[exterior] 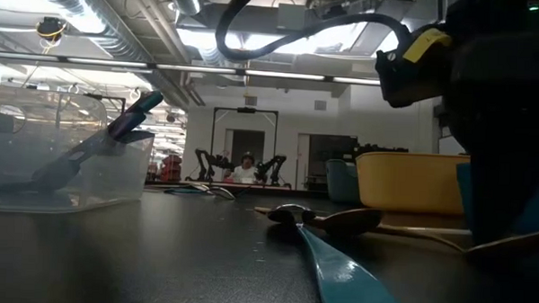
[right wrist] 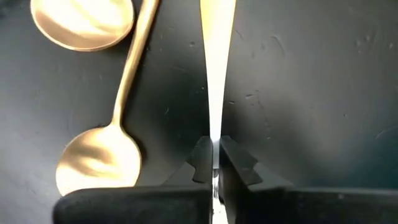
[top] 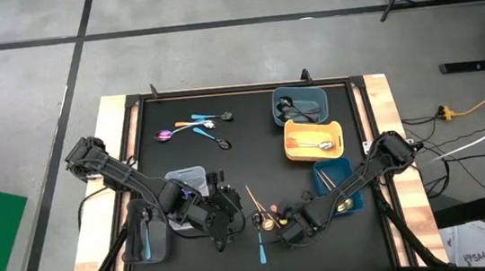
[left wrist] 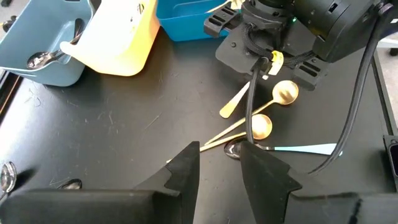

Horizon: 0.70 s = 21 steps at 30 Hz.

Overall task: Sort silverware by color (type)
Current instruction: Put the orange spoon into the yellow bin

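1. Nearest the lens in the low view, a teal-blue spoon point(exterior: 337, 266) lies flat on the black counter point(top: 254, 161), its handle running toward the lower edge of the frame.
2. Left of frame, high view: a clear tray point(top: 186, 179) sits at lower left, partly under the left arm; a blue utensil leans inside it in the low view.
3. Left hand point(top: 220, 221) hovers well above the counter at lower centre-left, fingers point(left wrist: 186, 171) spread apart and holding nothing.
4. Upper left-centre, high view: a loose group of spoons point(top: 195, 128) in purple, blue and dark finishes lies on the counter.
5. Lower centre: two gold spoons point(left wrist: 273, 109) and a thin copper-toned handle lie crossed beside the teal-blue spoon, whose dark bowl touches them.
6. Right hand point(top: 290, 230) is down at the counter at lower centre, its fingers point(right wrist: 202, 163) pinched tight on the thin, pale handle of a spoon point(right wrist: 214, 68); which finish it is cannot be told from the wrist view.
7. Right of frame, high view: a grey-blue tray point(top: 300, 102) holds dark spoons; just below it a yellow tray point(top: 313, 140) holds a silver spoon; below that a bright blue tray point(top: 333, 180) is partly covered by the right arm.
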{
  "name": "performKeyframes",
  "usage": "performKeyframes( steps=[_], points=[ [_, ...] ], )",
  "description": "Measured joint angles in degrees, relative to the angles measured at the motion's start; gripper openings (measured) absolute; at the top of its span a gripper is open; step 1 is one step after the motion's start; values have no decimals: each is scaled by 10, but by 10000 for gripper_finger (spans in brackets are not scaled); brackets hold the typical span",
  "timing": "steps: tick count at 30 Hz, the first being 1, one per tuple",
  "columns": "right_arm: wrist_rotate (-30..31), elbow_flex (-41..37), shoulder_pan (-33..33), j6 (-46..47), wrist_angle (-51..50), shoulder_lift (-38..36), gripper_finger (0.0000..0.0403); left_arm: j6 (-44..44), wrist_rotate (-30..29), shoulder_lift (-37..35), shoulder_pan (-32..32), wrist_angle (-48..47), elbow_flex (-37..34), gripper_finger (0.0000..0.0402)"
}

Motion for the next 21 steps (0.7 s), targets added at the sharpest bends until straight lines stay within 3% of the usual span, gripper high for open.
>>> performKeyframes(
  steps=[9,21],
  points=[
    [54,53,-3,-44,-131,-8,2,0,0,0,0,0,0,110],
    [94,159,-4,-237,-295,-51,1,-1,7,0,0,1,0,110]
  ],
)
